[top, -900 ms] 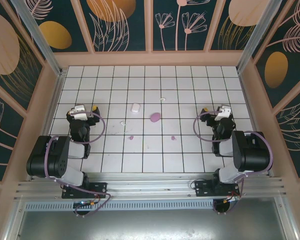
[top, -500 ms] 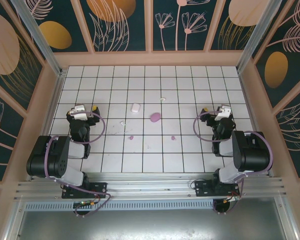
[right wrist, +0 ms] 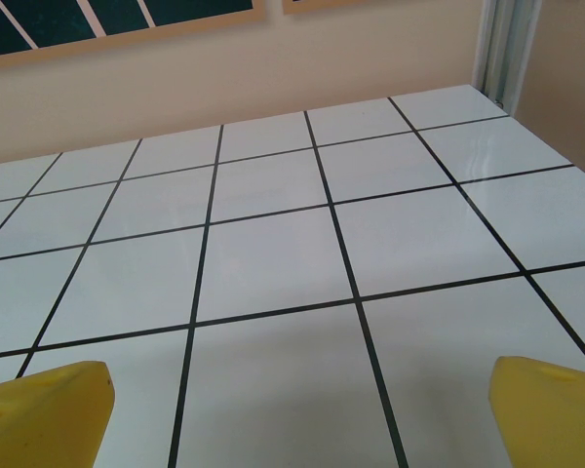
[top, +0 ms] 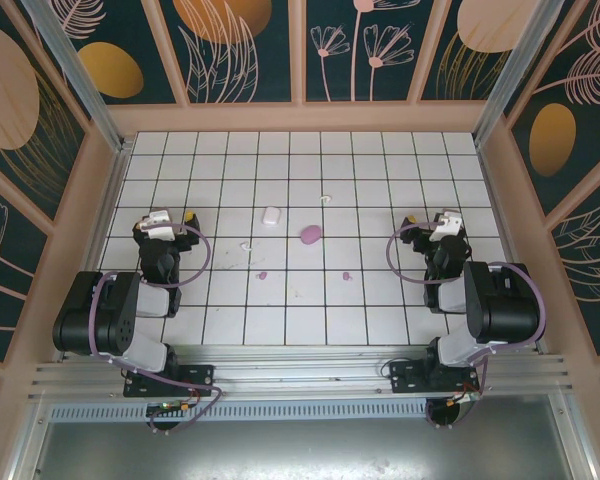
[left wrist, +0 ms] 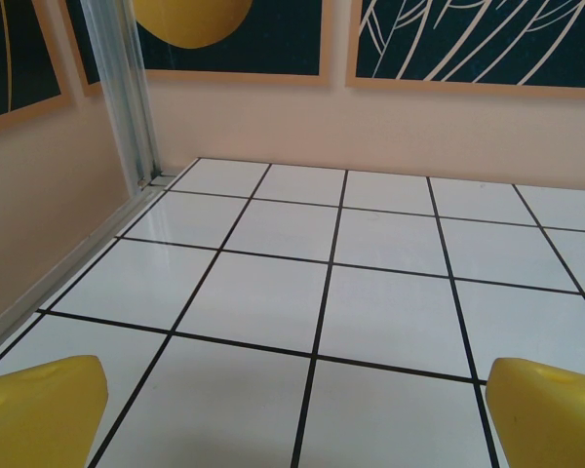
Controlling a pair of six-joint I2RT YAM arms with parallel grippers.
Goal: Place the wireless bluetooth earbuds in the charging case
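Four tiny earbuds lie loose on the tiled floor: a white earbud (top: 326, 199) at the back, another white earbud (top: 247, 245) left of centre, a pale purple earbud (top: 262, 275) and a second purple earbud (top: 347, 275) nearer the arms. A white charging case (top: 271, 215) and a purple charging case (top: 310, 234) sit mid-floor. My left gripper (top: 168, 220) (left wrist: 292, 419) rests at the left, well apart from them, open, with bare tile between its yellow fingertips (left wrist: 41, 405). My right gripper (top: 436, 224) (right wrist: 297, 414) rests at the right, open too, yellow fingertips (right wrist: 551, 409) wide.
A white tiled floor (top: 380, 170) with black grid lines is boxed in by peach walls (top: 300, 115). Aluminium posts (left wrist: 127, 93) (right wrist: 502, 49) stand in the back corners. Both arm bases sit at the near edge by a metal rail (top: 300, 370).
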